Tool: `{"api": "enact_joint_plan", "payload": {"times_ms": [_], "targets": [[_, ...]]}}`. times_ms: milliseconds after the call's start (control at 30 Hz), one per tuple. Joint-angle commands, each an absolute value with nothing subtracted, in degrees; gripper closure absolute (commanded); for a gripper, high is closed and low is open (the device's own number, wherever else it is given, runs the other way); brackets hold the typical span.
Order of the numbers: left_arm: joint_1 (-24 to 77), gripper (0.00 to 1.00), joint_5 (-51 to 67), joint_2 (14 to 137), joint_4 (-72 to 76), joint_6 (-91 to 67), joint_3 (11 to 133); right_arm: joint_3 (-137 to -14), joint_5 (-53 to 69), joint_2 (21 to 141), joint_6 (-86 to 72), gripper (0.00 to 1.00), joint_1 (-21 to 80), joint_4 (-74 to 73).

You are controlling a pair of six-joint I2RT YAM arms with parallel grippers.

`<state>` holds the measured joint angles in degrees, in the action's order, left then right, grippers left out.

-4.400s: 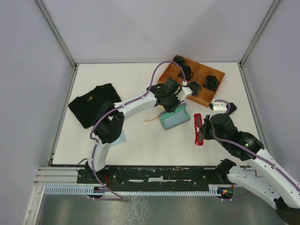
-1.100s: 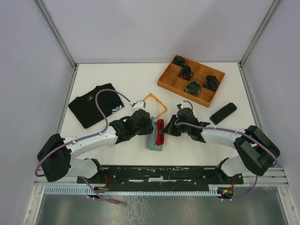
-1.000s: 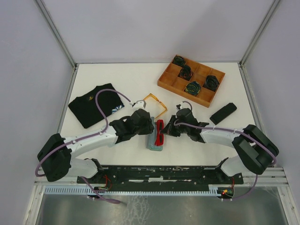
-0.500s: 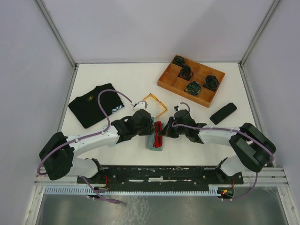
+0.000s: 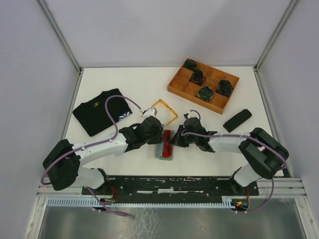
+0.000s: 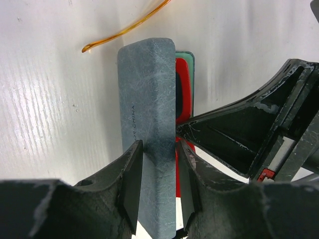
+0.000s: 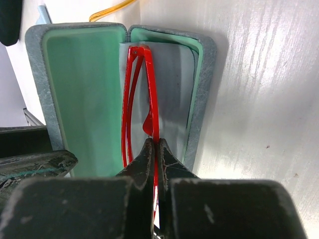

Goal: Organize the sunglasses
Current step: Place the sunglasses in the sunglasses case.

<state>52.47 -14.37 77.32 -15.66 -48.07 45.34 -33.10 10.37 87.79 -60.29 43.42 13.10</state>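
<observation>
The red sunglasses (image 7: 142, 89) stand folded on edge inside an open grey-blue case (image 7: 204, 99) with green lining. My right gripper (image 7: 155, 144) is shut on their thin frame. My left gripper (image 6: 157, 194) is shut on the case's upright lid (image 6: 149, 114), with a pad on each face. From above, the case (image 5: 165, 151) lies near the front edge between the left gripper (image 5: 155, 135) and the right gripper (image 5: 173, 140), with the red sunglasses (image 5: 168, 137) in it. The orange-yellow sunglasses (image 5: 166, 108) lie unfolded on the table just behind.
A wooden compartment tray (image 5: 177, 87) with dark coiled items stands at the back right. A black case (image 5: 237, 120) lies on the right. A black folded garment (image 5: 97, 112) lies on the left. An orange temple arm (image 6: 127, 32) curves just beyond the case.
My right gripper has moved well left and down, carrying the red sunglasses into the open case. My left gripper has stayed on the lid.
</observation>
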Motion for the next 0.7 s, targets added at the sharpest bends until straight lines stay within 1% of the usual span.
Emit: {"api": "enact_joint_plan", "payload": {"times_ms": [0, 367, 500, 667], "targets": [[52.2, 0.6, -13.2, 77.5, -13.1, -45.9, 46.1, -33.3, 10.5, 89.1, -61.1, 1.0, 44.0, 18.8], [52.3, 0.62, -12.4, 78.0, -13.0, -45.5, 46.3, -32.8, 10.3, 92.8, -61.4, 1.0, 44.6, 23.3], [52.3, 0.62, -12.4, 78.0, -13.1, -45.4, 46.3, -32.8, 9.4, 93.1, -60.3, 0.95, 44.9, 22.1], [52.3, 0.62, -12.6, 77.8, -13.3, -45.2, 46.4, -33.1, 8.1, 91.5, -58.8, 0.8, 45.1, 19.3]]}}
